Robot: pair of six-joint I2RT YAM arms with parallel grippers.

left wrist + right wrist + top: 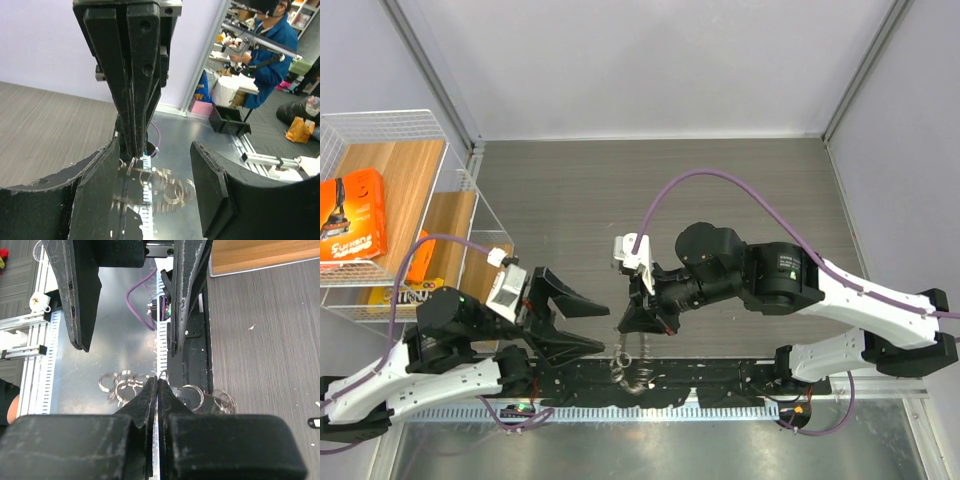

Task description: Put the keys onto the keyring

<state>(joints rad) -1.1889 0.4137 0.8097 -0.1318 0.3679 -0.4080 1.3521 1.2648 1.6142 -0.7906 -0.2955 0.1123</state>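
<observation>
Little room: right tool [158, 382] pinches keyring [163, 374], left tool [606, 328] agape alongside.

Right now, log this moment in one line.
left gripper: open, facing right gripper | right gripper: shut on keyring | keys: clustered beside its tips

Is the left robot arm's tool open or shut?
Open. The left tool shows both fingers wide apart, gripping nothing.

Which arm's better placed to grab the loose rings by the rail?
Left. The left gripper is open beside the rings; the right gripper is shut on a keyring.
</observation>
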